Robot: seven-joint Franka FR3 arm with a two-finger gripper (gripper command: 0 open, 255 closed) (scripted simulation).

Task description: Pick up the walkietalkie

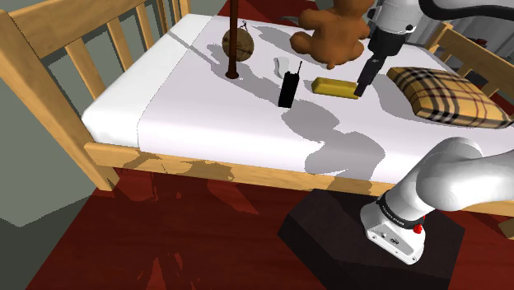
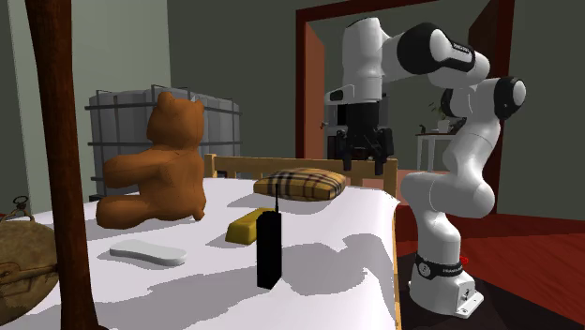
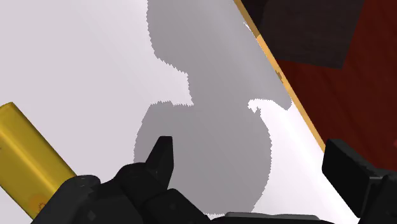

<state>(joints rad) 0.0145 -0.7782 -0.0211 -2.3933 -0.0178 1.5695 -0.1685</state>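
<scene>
The walkie-talkie (image 1: 287,89) is a black handset with a thin antenna, standing upright on the white bed sheet (image 1: 206,123); it also stands near the front in the second exterior view (image 2: 270,248). My gripper (image 1: 360,87) hangs above the bed by the end of a gold bar (image 1: 335,86), off to the shoulder view's right of the walkie-talkie and apart from it. In the second exterior view the gripper (image 2: 362,152) is well above the sheet. The wrist view shows the gripper (image 3: 251,151) open, its fingers (image 3: 162,156) far apart with only sheet and shadow between them.
A brown teddy bear (image 1: 334,33) sits behind the gold bar (image 3: 25,162). A plaid pillow (image 1: 449,95) lies at the shoulder view's right. A small white flat object (image 2: 147,250), a brown round bag (image 1: 240,43) and a dark post (image 1: 234,37) stand near the walkie-talkie. Wooden bed rails (image 1: 74,58) border the mattress.
</scene>
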